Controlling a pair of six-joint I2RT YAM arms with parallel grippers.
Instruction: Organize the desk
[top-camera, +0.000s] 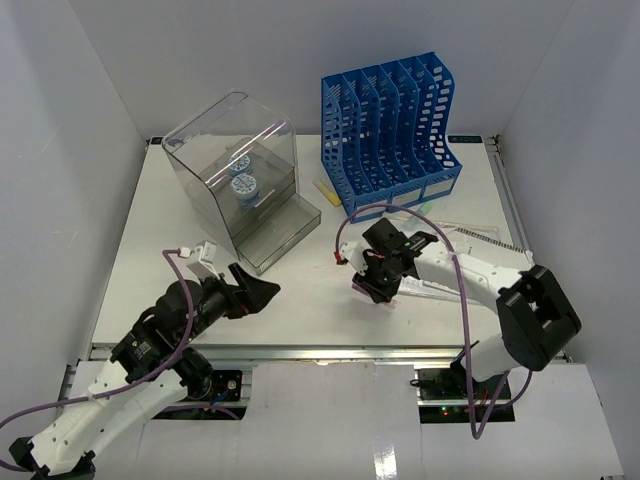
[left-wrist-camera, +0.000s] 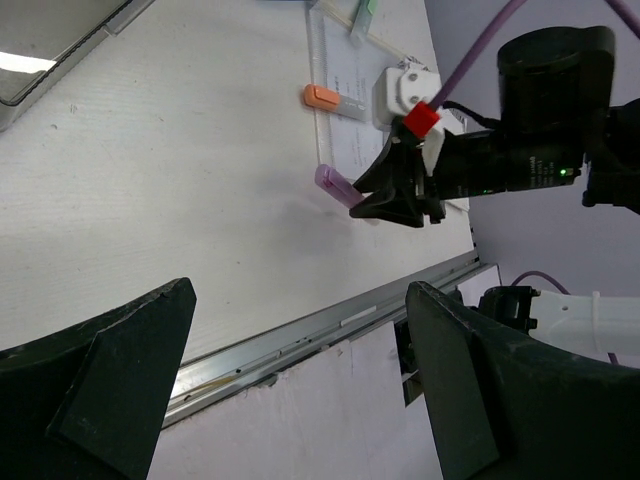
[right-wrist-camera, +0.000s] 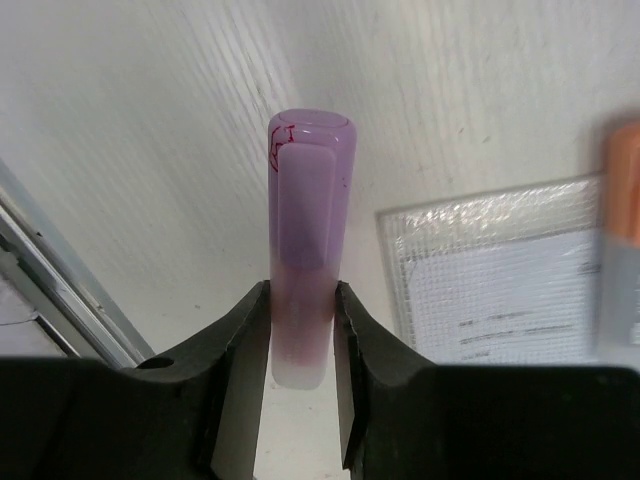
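The desk (top-camera: 150, 255) carries a clear drawer box (top-camera: 232, 170), blue file rack (top-camera: 390, 125) and paper sheet (right-wrist-camera: 490, 300)

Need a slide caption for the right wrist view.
Right claw shut on a purple marker, white desk behind it, a plastic-sleeved sheet and an orange marker to the right.

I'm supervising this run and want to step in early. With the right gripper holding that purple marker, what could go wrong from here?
The right gripper pinches the purple marker near one end, with most of its length sticking out, so it may pivot or slip. It sits close to the desk, beside the paper sleeve and orange marker; a sideways sweep might knock them.
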